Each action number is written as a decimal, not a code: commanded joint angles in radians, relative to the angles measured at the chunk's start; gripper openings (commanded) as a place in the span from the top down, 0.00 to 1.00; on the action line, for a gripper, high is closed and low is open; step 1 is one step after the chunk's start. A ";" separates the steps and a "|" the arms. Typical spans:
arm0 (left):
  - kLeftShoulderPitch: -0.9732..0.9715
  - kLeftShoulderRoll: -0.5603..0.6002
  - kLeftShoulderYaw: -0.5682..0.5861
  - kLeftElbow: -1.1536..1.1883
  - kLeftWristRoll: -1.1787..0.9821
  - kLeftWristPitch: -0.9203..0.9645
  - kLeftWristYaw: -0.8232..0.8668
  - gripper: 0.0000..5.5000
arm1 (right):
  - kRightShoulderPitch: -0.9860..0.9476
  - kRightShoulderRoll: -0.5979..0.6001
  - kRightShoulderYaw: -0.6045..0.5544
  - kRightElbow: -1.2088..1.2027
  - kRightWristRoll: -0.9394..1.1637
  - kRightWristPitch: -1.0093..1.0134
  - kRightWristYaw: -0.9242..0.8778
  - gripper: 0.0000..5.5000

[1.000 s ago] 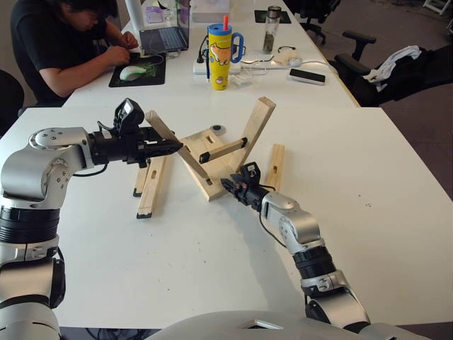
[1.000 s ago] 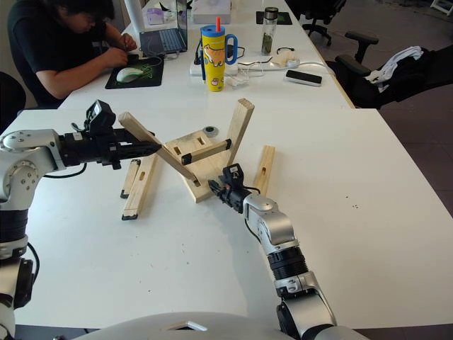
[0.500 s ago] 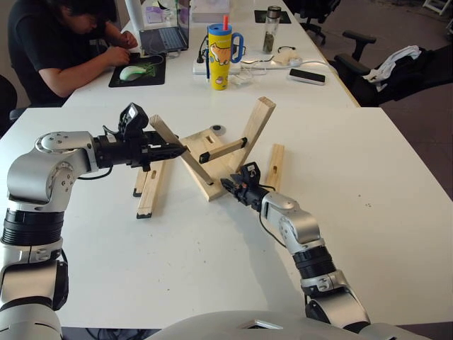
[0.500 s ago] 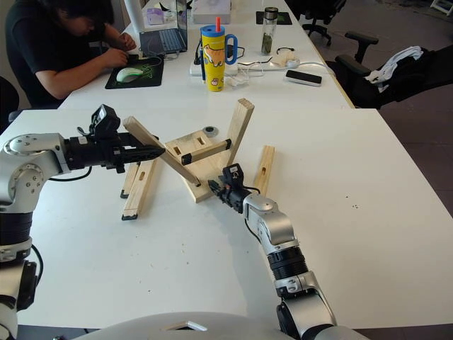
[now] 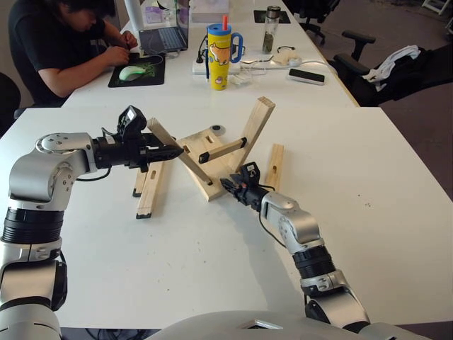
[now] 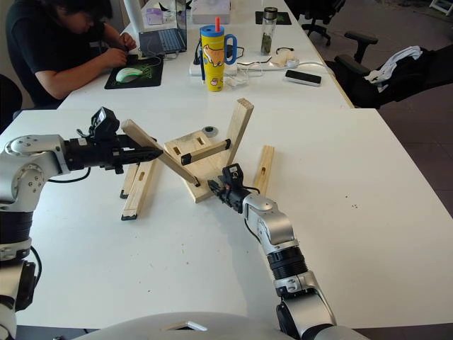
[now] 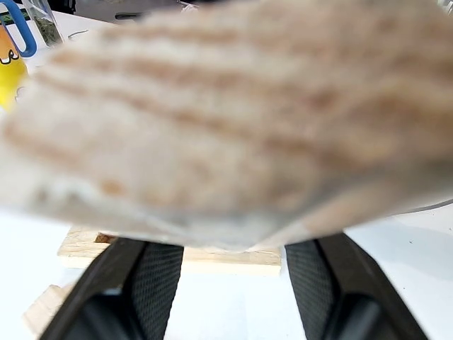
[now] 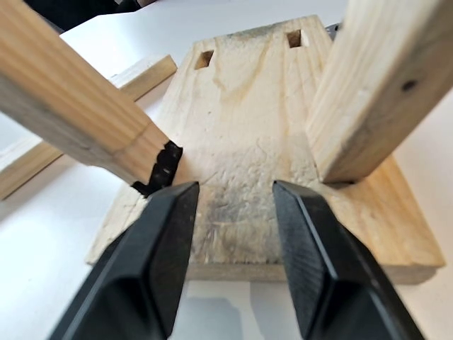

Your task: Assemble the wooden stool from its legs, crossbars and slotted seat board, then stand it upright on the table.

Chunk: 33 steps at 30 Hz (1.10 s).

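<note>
We grip the slanted leg (image 5: 193, 165) in the left claw (image 5: 170, 150), its axis descending to the seat board (image 5: 219, 168); right claw (image 5: 228, 185) spread alongside

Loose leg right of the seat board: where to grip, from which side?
Mid-length of the leg, from above, closing across its narrow width. It lies flat on the table, bare table along its right edge; its near end crowds the right gripper and seat board.

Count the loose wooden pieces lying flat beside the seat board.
3. A slim piece and a wider slotted one lie side by side left of the seat board; another slotted piece lies right of it.
</note>
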 commanded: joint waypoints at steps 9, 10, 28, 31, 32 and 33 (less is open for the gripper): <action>-0.005 -0.016 -0.052 -0.090 0.026 0.033 0.052 0.63 | 0.025 -0.006 0.029 0.044 -0.024 0.068 -0.003 0.64; 0.002 -0.019 -0.049 -0.105 0.018 0.040 0.057 0.63 | 0.025 -0.006 0.030 0.046 -0.025 0.075 -0.005 0.64; 0.073 -0.060 -0.123 -0.243 -0.019 0.082 0.060 0.63 | 0.040 -0.009 0.042 0.055 -0.028 0.164 0.002 0.64; 0.074 -0.073 -0.144 -0.249 -0.011 0.081 0.071 0.63 | 0.038 -0.011 0.048 0.056 -0.029 0.175 0.006 0.64; 0.079 -0.074 -0.148 -0.258 -0.016 0.085 0.071 0.63 | 0.038 -0.012 0.050 0.055 -0.030 0.182 0.008 0.64; 0.082 -0.076 -0.152 -0.265 -0.018 0.089 0.075 0.63 | 0.037 -0.013 0.053 0.054 -0.031 0.187 0.011 0.64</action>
